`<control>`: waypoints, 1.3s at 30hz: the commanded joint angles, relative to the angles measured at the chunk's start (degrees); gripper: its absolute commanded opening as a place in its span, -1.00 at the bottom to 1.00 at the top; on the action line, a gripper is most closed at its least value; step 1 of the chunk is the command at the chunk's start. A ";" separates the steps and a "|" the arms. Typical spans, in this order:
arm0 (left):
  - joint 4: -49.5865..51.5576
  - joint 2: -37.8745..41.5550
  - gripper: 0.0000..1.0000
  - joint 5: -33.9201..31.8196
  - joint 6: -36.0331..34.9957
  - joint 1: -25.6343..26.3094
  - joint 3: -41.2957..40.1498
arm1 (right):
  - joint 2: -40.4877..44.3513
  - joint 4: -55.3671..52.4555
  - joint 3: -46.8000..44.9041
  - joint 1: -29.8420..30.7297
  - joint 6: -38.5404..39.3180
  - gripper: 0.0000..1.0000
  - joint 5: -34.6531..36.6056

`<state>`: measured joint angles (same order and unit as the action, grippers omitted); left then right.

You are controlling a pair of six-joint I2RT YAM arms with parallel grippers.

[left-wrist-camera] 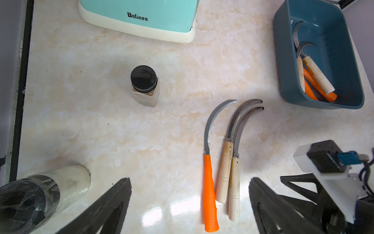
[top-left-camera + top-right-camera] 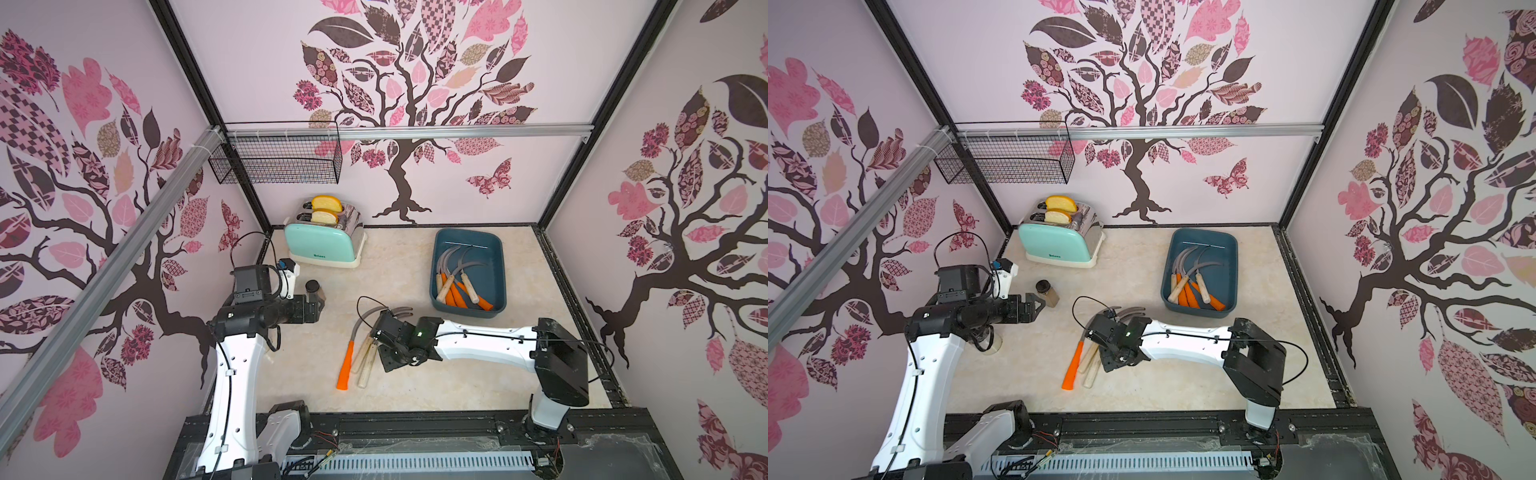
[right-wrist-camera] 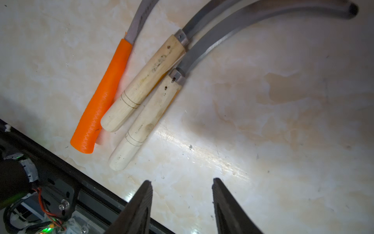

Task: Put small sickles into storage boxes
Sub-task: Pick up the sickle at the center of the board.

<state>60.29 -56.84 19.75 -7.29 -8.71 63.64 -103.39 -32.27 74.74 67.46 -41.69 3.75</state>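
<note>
The right pincer (image 3: pixel 182 181) hung with jaws apart and empty above the marbled table (image 3: pixel 273 121). Ahead of it, off toward one finger, an orange-handled sickle (image 3: pixel 103 97) and two wood-handled sickles (image 3: pixel 145 81) lay side by side, handles touching.

The only wording I can read stands on the mint-green toaster (image 1: pixel 139 24): my left wrist camera shows the brand "Belinee" in dark letters on its front face. In both top views the same toaster (image 2: pixel 322 245) (image 2: pixel 1059 243) sits left of centre in the frame, its small dark print too tiny to read.
</note>
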 commanded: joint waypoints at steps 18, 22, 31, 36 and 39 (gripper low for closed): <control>-4.15 -1.09 0.91 0.29 -0.19 -0.20 0.92 | -12.48 1.14 10.42 1.18 -0.24 0.11 -1.23; -4.20 -1.39 0.91 0.37 -0.51 -0.25 1.83 | -13.30 0.73 11.05 1.23 -0.06 0.10 -1.21; -4.13 -1.71 0.91 1.26 -0.75 -0.17 0.88 | -14.70 -1.35 11.78 1.37 0.25 0.08 -0.41; -4.30 -2.02 0.91 1.34 -0.96 -0.21 1.18 | -15.85 -2.48 12.89 1.41 0.80 0.08 -0.32; -4.36 -2.39 0.91 1.60 -0.97 -0.24 1.47 | -17.00 -4.36 14.21 1.40 1.47 0.07 -0.01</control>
<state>56.64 -58.94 20.18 -7.55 -8.71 64.20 -118.54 -32.82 86.78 68.55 -41.36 2.61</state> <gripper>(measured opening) 0.954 0.539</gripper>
